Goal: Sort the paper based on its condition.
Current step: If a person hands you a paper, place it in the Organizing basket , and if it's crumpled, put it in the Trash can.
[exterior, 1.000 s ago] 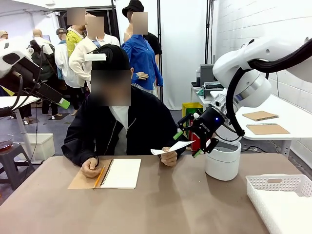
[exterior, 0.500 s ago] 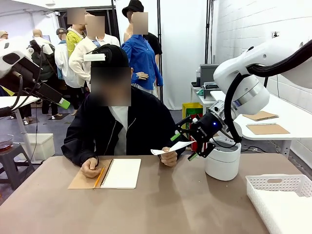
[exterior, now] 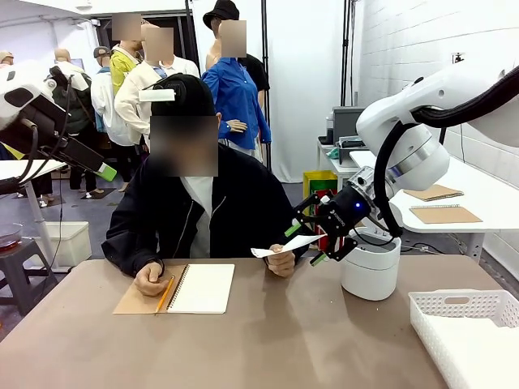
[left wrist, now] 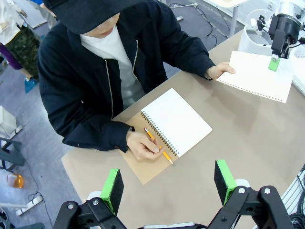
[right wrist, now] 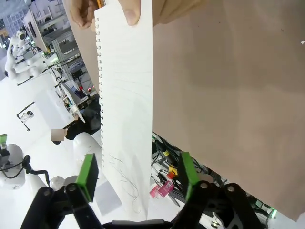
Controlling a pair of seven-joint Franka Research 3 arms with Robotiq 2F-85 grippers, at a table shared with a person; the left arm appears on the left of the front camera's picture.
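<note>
1. Starting with my left pincer (left wrist: 168, 183): its jaws stand wide with nothing between them, and the notebook (left wrist: 176, 121) lies below and ahead of it.
2. Right of that, the person's hand (left wrist: 219, 70) holds out the paper (right wrist: 126, 95), a single sheet running from that hand straight in between the pads of my right pincer (right wrist: 137, 174).
3. The right pincer's jaws stand apart, one pad on either side of the sheet, gripping nothing yet.
4. To take it well, I'd centre the sheet between the pads, bite well in from its edge, and close gently so it neither creases nor tears while the hand holds the far end.
5. Faint scribbles seem to mark the end nearest the pincer, though I can't be sure; that would decide its pile.
6. Just below and right of that pincer sits a white bin (exterior: 371, 271); farther right is a white tray (exterior: 458, 305).
</note>
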